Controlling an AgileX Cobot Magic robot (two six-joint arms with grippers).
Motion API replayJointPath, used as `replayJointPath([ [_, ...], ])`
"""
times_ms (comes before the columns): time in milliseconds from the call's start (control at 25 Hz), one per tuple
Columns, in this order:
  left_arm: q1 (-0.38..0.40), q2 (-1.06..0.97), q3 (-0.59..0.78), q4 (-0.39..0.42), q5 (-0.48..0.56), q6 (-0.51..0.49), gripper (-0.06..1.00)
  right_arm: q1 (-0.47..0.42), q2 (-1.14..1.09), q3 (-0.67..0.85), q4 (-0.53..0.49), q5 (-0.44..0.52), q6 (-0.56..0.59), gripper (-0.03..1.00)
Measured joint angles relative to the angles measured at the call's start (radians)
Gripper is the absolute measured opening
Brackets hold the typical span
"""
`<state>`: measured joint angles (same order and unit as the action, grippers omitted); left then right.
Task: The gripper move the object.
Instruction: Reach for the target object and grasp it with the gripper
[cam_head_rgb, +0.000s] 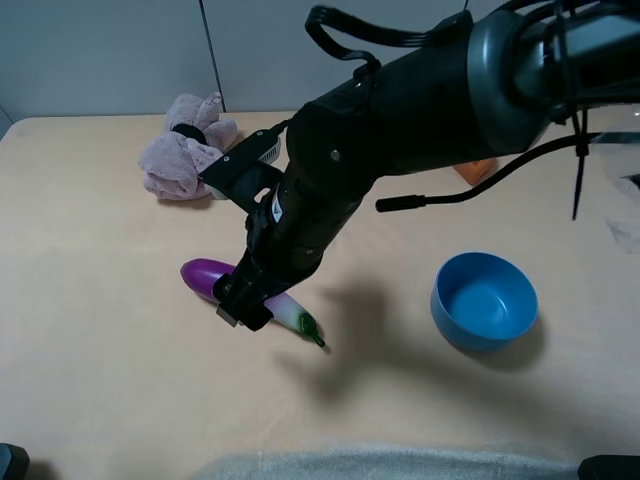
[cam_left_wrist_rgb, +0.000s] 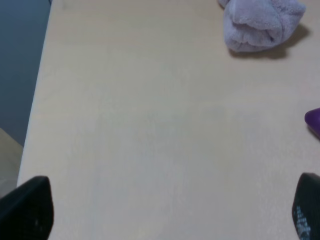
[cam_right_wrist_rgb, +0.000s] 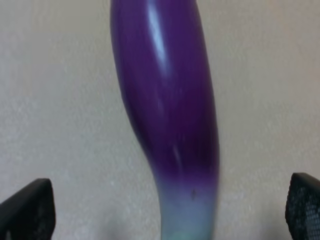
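Observation:
The eggplant (cam_head_rgb: 205, 274) lies on the beige table (cam_head_rgb: 90, 330), purple end to the left and green stem tip (cam_head_rgb: 312, 333) to the right. My right gripper (cam_head_rgb: 245, 305) reaches across the middle and hangs low over the eggplant's middle. In the right wrist view the eggplant (cam_right_wrist_rgb: 167, 110) lies lengthwise between the wide-open fingers (cam_right_wrist_rgb: 30, 210), which do not touch it. My left gripper (cam_left_wrist_rgb: 172, 210) is open and empty over bare table. The eggplant's purple end (cam_left_wrist_rgb: 314, 120) shows at that view's edge.
A pinkish-grey bundled towel (cam_head_rgb: 185, 148) lies at the back left and also shows in the left wrist view (cam_left_wrist_rgb: 262, 25). A blue bowl (cam_head_rgb: 485, 300) stands at the right. An orange wedge (cam_head_rgb: 475, 168) peeks out behind the right arm. A grey cloth (cam_head_rgb: 380, 465) lies along the front edge.

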<state>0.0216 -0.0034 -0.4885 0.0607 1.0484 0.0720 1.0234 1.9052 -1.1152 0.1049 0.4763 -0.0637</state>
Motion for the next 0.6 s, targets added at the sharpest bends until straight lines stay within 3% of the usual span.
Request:
replayJointPath([
  [600, 0.000, 0.000, 0.000, 0.000, 0.000, 0.000, 0.95, 0.000, 0.135, -0.029, -0.004, -0.113, 0.000, 0.69],
])
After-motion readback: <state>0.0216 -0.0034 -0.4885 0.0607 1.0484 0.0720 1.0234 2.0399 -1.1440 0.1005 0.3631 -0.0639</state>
